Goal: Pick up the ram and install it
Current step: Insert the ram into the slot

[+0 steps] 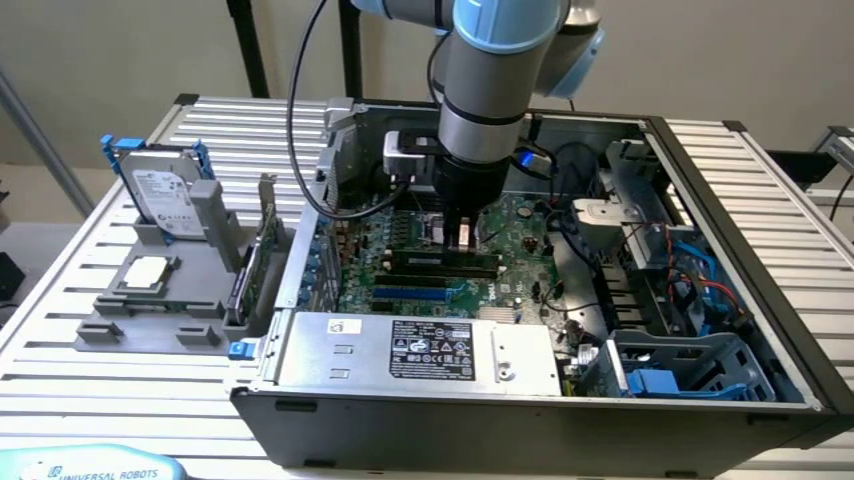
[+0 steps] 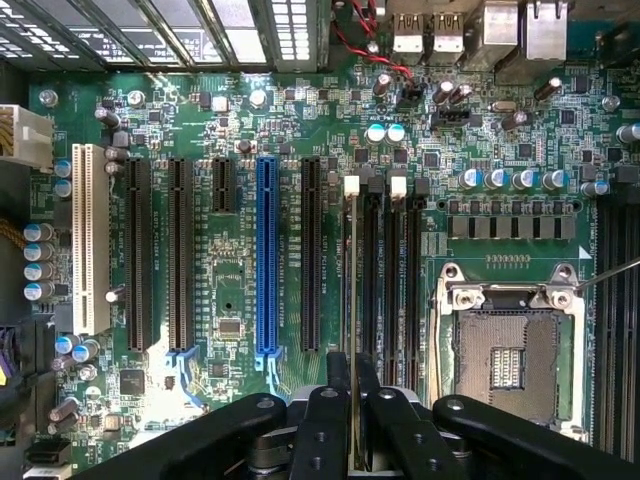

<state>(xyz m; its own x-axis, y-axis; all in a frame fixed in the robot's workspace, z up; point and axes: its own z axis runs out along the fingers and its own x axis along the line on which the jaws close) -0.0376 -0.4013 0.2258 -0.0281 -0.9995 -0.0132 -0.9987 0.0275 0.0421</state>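
An open computer case (image 1: 747, 300) lies on its side on a table of ribbed metal slats (image 1: 40, 340), in front of a plain pale wall (image 1: 120, 50); black uprights (image 1: 248, 45) rise behind the table. On the exterior view's left, a grey holder (image 1: 154, 320) on the slats carries a hard drive (image 1: 163, 195) in a blue frame, a square silver processor chip (image 1: 144, 272) and an upright expansion card (image 1: 254, 260). The arm (image 1: 491, 80) reaches straight down into the case, above the green motherboard (image 2: 230, 280). The gripper (image 2: 352, 425) is clenched on the ram (image 2: 350, 300), which the wrist view shows edge-on as a thin strip between the black fingers (image 2: 320, 430), running along the first of the memory slots (image 2: 390, 270), beside the blue expansion slot (image 2: 266, 260) and the long black ones. Whether the ram is seated in its slot I cannot tell. Beyond the memory slots sits the open processor socket (image 2: 510, 350) in its metal frame. A silver power supply (image 1: 414, 350) fills the near side of the case, and blue cables (image 1: 694, 290) run along the exterior view's right side.
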